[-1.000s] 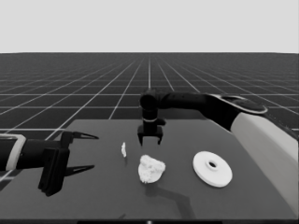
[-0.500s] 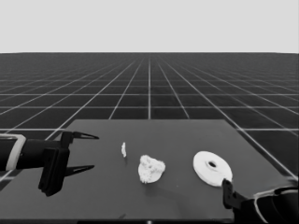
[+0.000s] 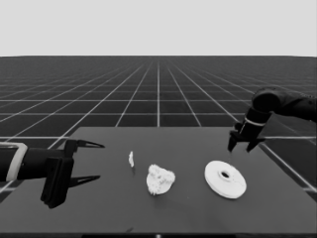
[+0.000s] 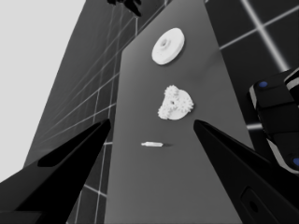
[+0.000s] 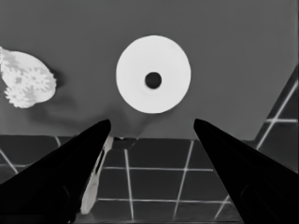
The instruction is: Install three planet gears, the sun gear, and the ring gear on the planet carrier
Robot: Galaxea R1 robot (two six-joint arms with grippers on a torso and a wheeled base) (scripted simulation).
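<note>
**Right arm hangs above the far right of the worktop, gears sit on the smaller round part**

The right gripper [image 3: 241, 147] hangs above the far right part of the worktop [image 3: 188, 208], behind the larger round part [image 3: 225, 178] and not touching it. Its jaws stand apart and hold nothing. In the right wrist view the larger round part [image 5: 153, 73] lies flat between the two black fingers [image 5: 70, 168], with its small hole in the middle.

The smaller round part [image 3: 159, 180] lies near the middle of the worktop, left of the larger one and apart from it. Small toothed gears [image 4: 173, 100] sit on top of it; how many there are I cannot tell. A thin white piece [image 3: 131, 158] lies left of this group, near it but not touching.

The left gripper [image 3: 81, 161] waits at the left end of the worktop. Its jaws are apart and empty.
</note>
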